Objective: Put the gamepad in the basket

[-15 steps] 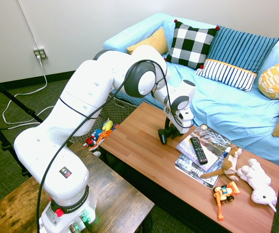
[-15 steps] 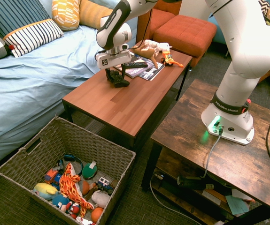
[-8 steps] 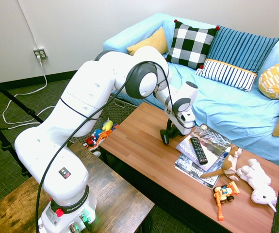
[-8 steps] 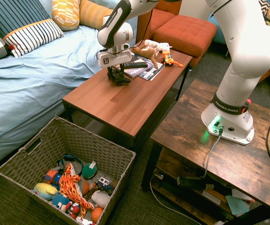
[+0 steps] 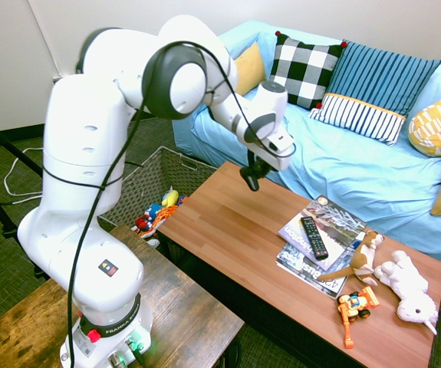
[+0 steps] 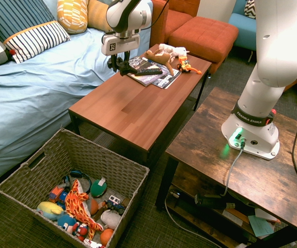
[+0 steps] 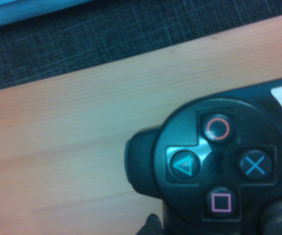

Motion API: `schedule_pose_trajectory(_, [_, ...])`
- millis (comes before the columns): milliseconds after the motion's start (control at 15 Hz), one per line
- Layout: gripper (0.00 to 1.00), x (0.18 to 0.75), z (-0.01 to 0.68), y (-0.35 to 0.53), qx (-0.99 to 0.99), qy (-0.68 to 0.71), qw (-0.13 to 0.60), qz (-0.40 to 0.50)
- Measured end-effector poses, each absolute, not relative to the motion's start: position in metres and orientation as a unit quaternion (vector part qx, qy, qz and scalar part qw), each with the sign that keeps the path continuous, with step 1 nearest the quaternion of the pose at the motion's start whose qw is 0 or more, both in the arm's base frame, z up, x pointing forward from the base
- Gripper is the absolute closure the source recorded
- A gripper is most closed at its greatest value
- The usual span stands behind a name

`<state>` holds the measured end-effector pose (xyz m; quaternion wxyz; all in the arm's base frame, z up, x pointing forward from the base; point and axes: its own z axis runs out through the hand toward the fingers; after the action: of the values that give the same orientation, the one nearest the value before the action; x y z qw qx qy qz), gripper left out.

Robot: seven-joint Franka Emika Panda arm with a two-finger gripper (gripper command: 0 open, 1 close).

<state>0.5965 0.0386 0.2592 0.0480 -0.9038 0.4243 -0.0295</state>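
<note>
My gripper hangs above the far left end of the wooden coffee table, shut on the gamepad, a small black controller lifted clear of the tabletop. From the other side the gripper holds the gamepad over the table's sofa-side edge. Close up in the wrist view, the gamepad shows its circle, triangle, cross and square buttons over the wood. The woven basket stands on the floor off the table's end, partly hidden behind the arm as the basket.
A black remote lies on magazines mid-table, with plush animals and an orange toy beyond. Several toys fill the basket's floor. The blue sofa with pillows runs along the table's far side.
The gripper shut on the gamepad at the tabletop, then rose with it and swung toward the table's sofa-side end. The arm's elbow lifted high.
</note>
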Motion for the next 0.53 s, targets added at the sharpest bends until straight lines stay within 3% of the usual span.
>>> schedule_pose_trajectory(333, [1.00,0.495,0.332,0.210,-0.930,0.358,0.013,-0.084])
schedule_pose_trajectory(533, [1.00,0.461,0.336,0.280,-0.941,0.328,-0.002,-0.089])
